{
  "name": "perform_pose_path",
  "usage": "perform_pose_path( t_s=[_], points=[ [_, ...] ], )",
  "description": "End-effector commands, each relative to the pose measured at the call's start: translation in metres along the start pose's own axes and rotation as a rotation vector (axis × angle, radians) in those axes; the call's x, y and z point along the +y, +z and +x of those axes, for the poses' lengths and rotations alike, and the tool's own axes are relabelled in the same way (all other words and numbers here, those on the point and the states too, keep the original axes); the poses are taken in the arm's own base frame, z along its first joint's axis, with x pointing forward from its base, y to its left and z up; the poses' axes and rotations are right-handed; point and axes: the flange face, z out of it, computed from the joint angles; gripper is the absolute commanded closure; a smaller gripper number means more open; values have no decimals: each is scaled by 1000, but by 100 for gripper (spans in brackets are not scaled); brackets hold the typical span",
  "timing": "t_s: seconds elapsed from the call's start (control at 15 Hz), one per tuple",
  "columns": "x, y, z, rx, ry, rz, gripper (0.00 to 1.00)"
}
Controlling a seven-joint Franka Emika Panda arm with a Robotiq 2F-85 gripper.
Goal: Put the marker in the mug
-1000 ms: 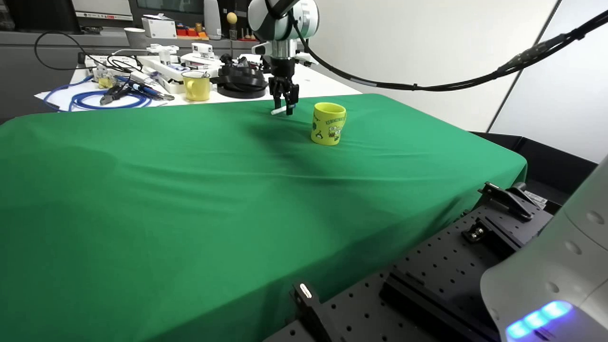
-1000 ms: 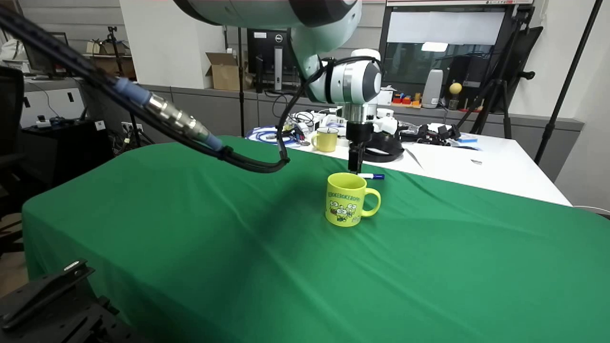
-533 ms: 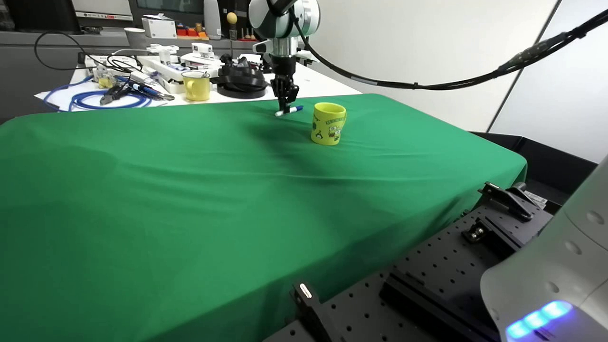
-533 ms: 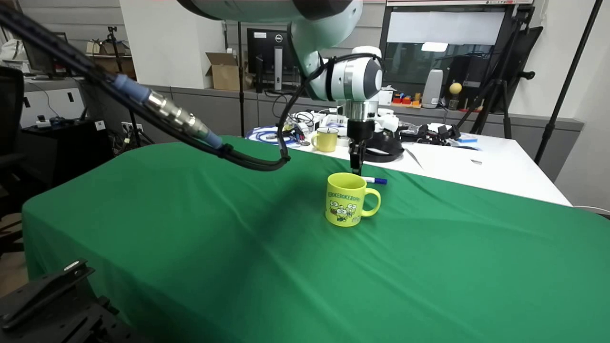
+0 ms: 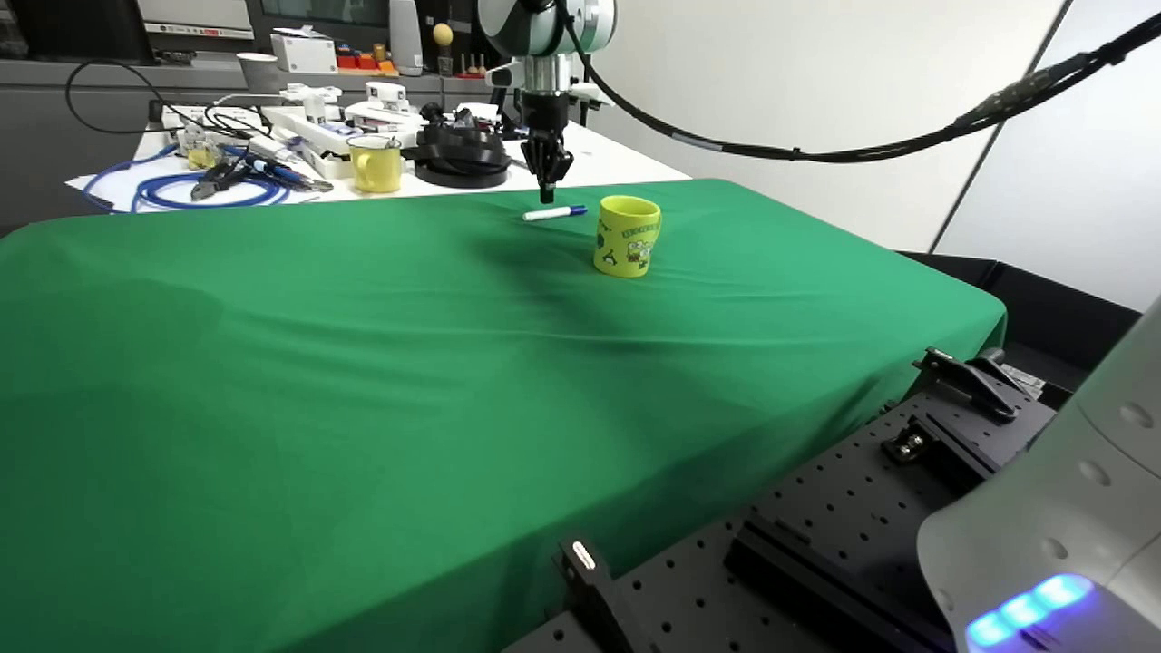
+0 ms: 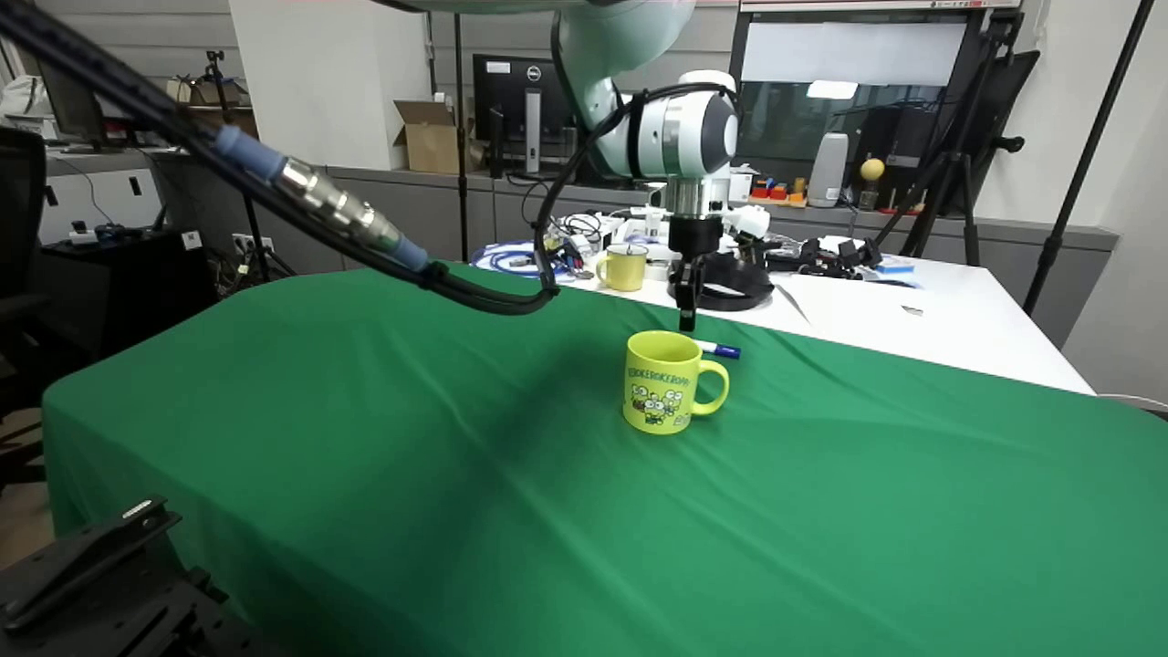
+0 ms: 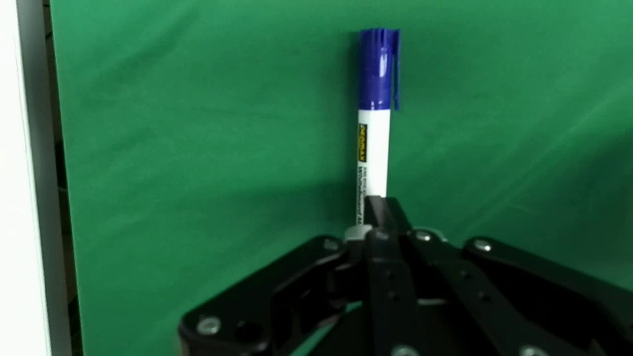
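Observation:
The marker [image 7: 374, 143], white with a dark blue cap, lies flat on the green cloth close to its far edge; both exterior views show it too. Just above it is my gripper [image 5: 547, 196], fingers pressed together with nothing between them. A small space separates the fingertips from the marker [image 5: 547, 214] in an exterior view. In the wrist view the gripper [image 7: 385, 200] covers the marker's lower end. The yellow-green mug [image 5: 626, 238] stands upright on the cloth. Its handle shows in an exterior view, where the mug [image 6: 662, 388] hides the marker's white end.
Behind the cloth, a white table [image 6: 885, 315] carries another yellow mug [image 5: 375, 168], a black round object [image 5: 463, 156], blue cables [image 5: 209, 192] and tools. A thick black cable [image 6: 365, 251] hangs from the arm over the cloth.
A second ago the fingers stood apart at the marker, down by the cloth. They have come together and risen above it. The marker has shifted slightly and stays on the cloth.

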Motion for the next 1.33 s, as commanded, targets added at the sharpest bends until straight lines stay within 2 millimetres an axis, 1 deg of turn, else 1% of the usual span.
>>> perform_pose_path(
  t_s=[0.0, 0.27, 0.53, 0.6, 0.67, 0.73, 0.8, 0.87, 1.13, 1.2, 1.27],
  points=[
    [-8, -14, -5, -5, 42, 27, 67],
    [-11, -10, -8, -1, 39, 25, 41],
    [-16, 4, -8, 1, 37, 33, 13],
    [-17, 7, -7, 2, 34, 34, 57],
    [-18, 10, -7, -2, 31, 39, 53],
    [-19, 12, -6, -2, 29, 39, 55],
    [-19, 13, -6, -2, 28, 38, 61],
    [-20, 14, -6, -2, 28, 38, 70],
    [-21, 14, -6, -5, 26, 36, 97],
    [-21, 13, -6, -4, 28, 35, 100],
    [-21, 11, -7, -4, 29, 31, 98]
  ],
)
